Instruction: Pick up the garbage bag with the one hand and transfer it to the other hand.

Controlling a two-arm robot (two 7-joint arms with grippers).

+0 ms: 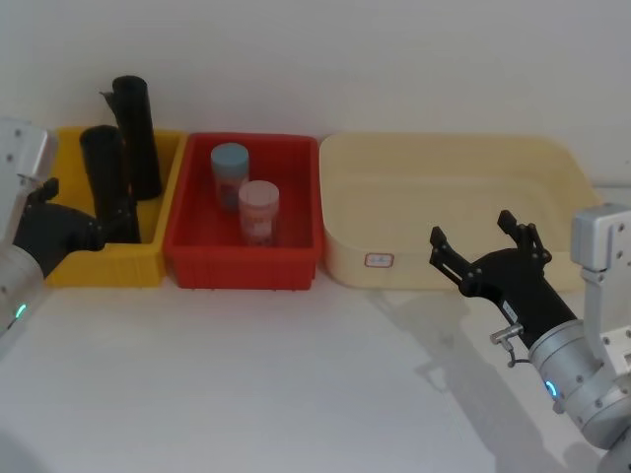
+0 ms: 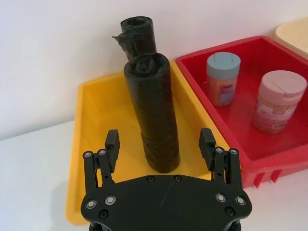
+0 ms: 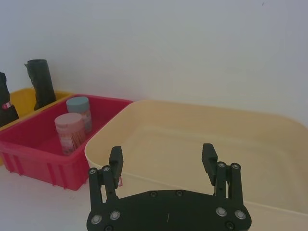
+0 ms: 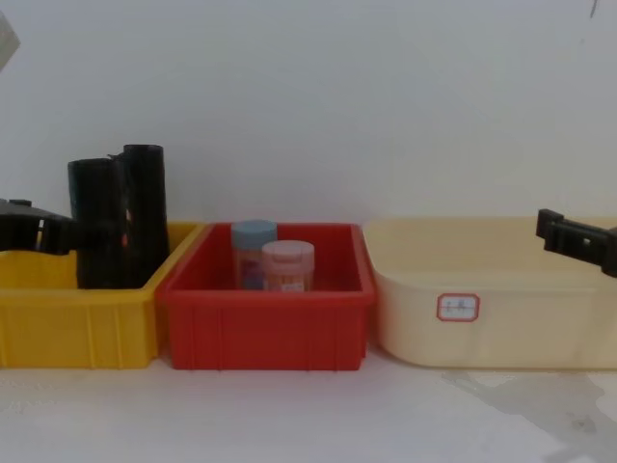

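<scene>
The garbage bag (image 1: 106,177), a thick black roll, stands upright in the yellow bin (image 1: 104,264); a small red-orange mark shows on it in the chest view (image 4: 99,222). My left gripper (image 1: 89,235), on the green-ringed arm, is low at the bin's left side. It is open, and in the left wrist view (image 2: 160,142) its fingers (image 2: 112,142) flank the roll's (image 2: 154,110) lower part without clamping it. My right gripper (image 1: 473,229), on the blue-ringed arm, hovers open at the front edge of the beige tub (image 1: 340,261), with nothing in it (image 3: 161,153).
A second black roll (image 1: 136,133) stands behind the first in the yellow bin. The red bin (image 1: 242,264) in the middle holds a blue-lidded jar (image 1: 230,168) and a pink-lidded jar (image 1: 259,209). Bare white table lies in front of the bins.
</scene>
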